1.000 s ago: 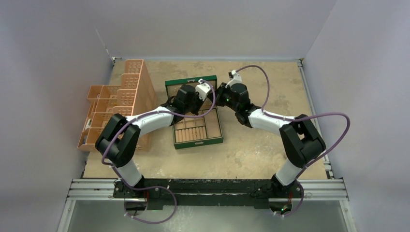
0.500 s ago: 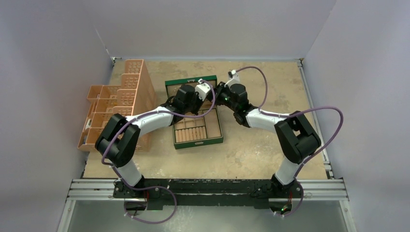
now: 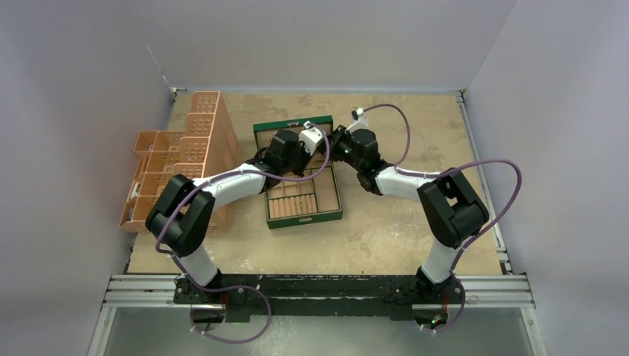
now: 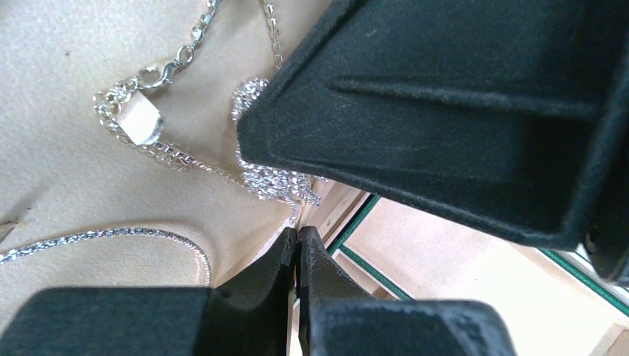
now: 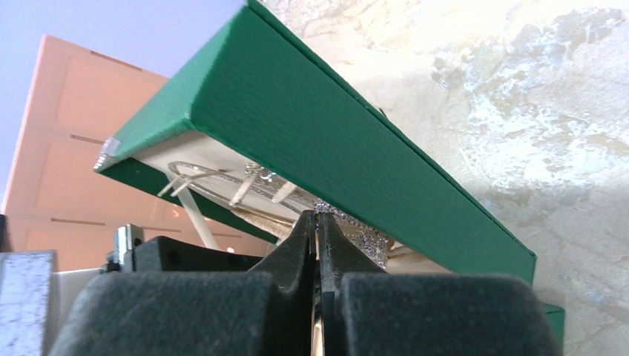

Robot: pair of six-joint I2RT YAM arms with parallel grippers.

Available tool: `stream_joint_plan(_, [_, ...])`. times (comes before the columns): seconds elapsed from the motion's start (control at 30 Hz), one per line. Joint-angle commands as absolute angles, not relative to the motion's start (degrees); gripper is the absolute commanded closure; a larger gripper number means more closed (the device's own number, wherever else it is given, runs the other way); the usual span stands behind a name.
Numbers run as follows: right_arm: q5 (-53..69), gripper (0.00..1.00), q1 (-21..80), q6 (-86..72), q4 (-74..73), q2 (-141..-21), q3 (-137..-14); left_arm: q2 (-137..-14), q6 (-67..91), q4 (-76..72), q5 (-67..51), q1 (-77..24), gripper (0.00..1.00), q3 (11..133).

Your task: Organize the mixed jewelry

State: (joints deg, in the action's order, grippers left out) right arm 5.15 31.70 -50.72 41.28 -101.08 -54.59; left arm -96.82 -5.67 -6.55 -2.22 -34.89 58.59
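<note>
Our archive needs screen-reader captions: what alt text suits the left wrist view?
The left claw, shut, points at a glittery silver chain bunched on tan lining. A large black shape fills the upper right.

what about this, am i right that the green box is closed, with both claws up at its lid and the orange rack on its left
No. The green box is open, not closed: the top external view shows its lid raised and the tan compartments exposed. The rest holds: left claw and right claw are at the lid, orange rack on its left.
</note>
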Motion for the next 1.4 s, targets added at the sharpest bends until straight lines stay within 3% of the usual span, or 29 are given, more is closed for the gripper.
stream_joint_plan(0.0, [5.06,1.0,31.59,-54.97,47.61,-100.76,-56.07,-93.98,-6.1,-7.59,-5.18,-35.0,1.0,58.19])
stream_joint_plan(0.27, [4.08,0.99,31.55,-56.5,47.19,-102.38,-56.19,-93.7,-5.93,-7.6,-6.39,-35.01,1.0,58.19])
stream_joint_plan(0.47, [2.3,0.81,31.6,-55.06,44.46,-100.95,-54.93,-93.97,-5.76,-7.63,-6.59,-34.99,1.0,58.27])
stream_joint_plan(0.7, [-1.17,0.7,31.59,-54.05,38.22,-97.3,-54.48,-94.04,-5.48,-7.45,-6.24,-34.97,1.0,58.4])
stream_joint_plan(1.07, [-7.64,0.68,31.59,-53.37,29.29,-93.33,-54.45,-94.31,-5.06,-7.04,-5.84,-34.8,1.0,58.97])
stream_joint_plan(1.37, [-5.74,0.68,31.57,-51.12,29.69,-93.83,-54.5,-93.22,-4.1,-8.38,-3.9,-34.78,1.0,58.74])
